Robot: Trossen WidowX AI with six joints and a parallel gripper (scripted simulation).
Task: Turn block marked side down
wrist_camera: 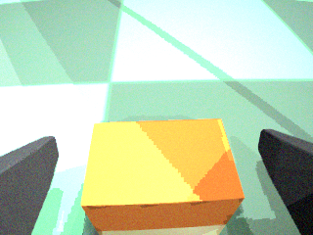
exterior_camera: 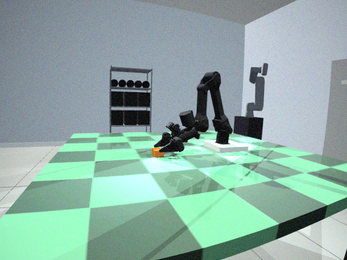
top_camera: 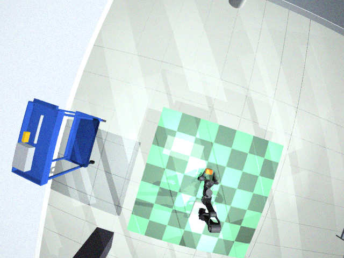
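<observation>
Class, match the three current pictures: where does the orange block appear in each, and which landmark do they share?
Top: the orange block is right of centre, below mid-height, at the upper end of the arm.
Exterior: slightly left of centre, below mid-height, by the claw's tips.
Wrist: large, in the lower middle, between the open fingers.
Shared landmark: the green checkered table top beneath the block.
</observation>
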